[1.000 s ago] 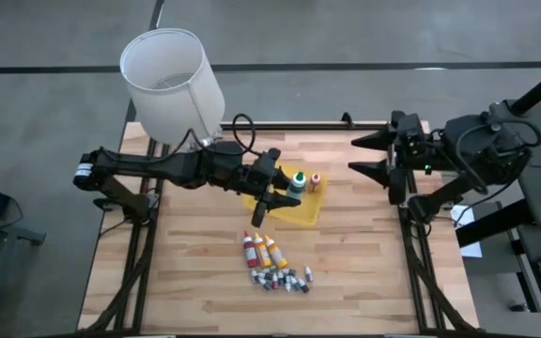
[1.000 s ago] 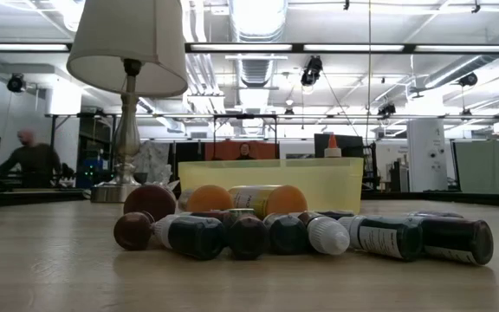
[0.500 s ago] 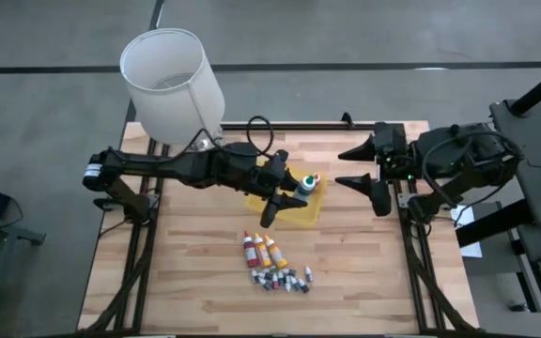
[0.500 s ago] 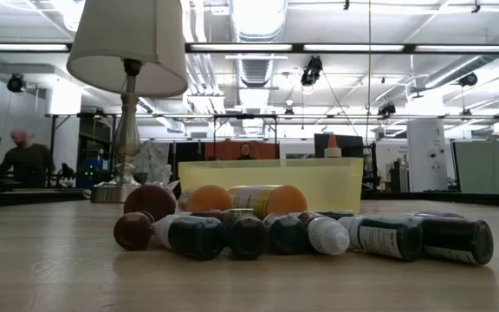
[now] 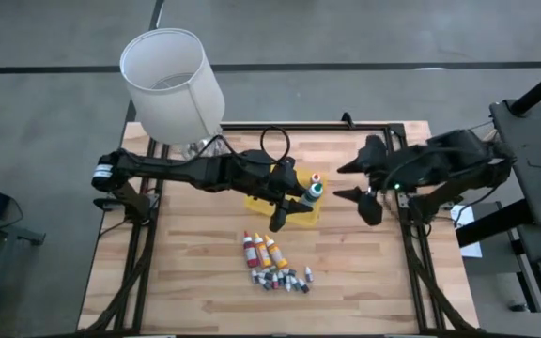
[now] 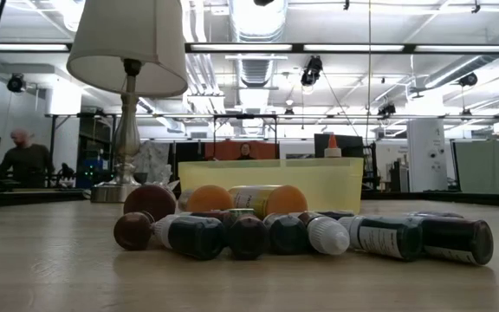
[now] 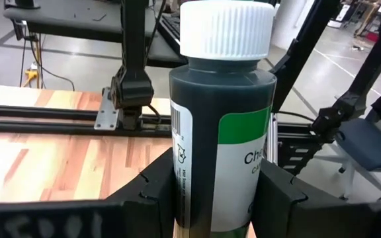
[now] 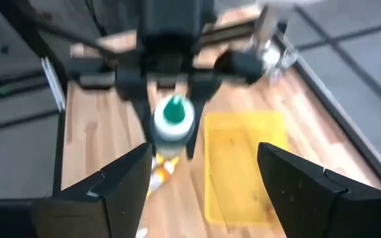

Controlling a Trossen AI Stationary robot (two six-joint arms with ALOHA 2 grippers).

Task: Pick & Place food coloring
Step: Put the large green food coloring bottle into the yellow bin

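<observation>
Two dark arms reach toward each other over the wooden desk [image 5: 186,272]. Far left, at the desk's back corner, stands a lamp [image 5: 172,84] with a white shade; in the low view its metal stem rises behind the bottles.

From the left side the left arm stretches across to the middle of the desk, its left gripper [image 5: 301,197] above the yellow tray [image 5: 294,218]. Its fingers [image 7: 161,188] are clamped on a green food coloring bottle [image 7: 220,125], a dark bottle with a white ribbed cap and a green-and-white label, held upright as the wrist view shows it, one finger pressed to each flank. Seen from above, the bottle's cap sits at the tray's right edge, with a small orange-tipped bottle [image 5: 316,176] just beside it; whether that one stands inside the tray I cannot tell from above.

Nearer the front, well apart from the tray, lies the rest of the food coloring [image 5: 270,261]: red, orange and yellow squeeze bottles side by side, with a cluster of tiny vials touching their lower ends. The low view has them lying on their sides in a row before the tray.

On the right, the right gripper [image 5: 363,184] hangs off the tray's right side, jaws spread wide and holding nothing, pointing at the held bottle.
</observation>
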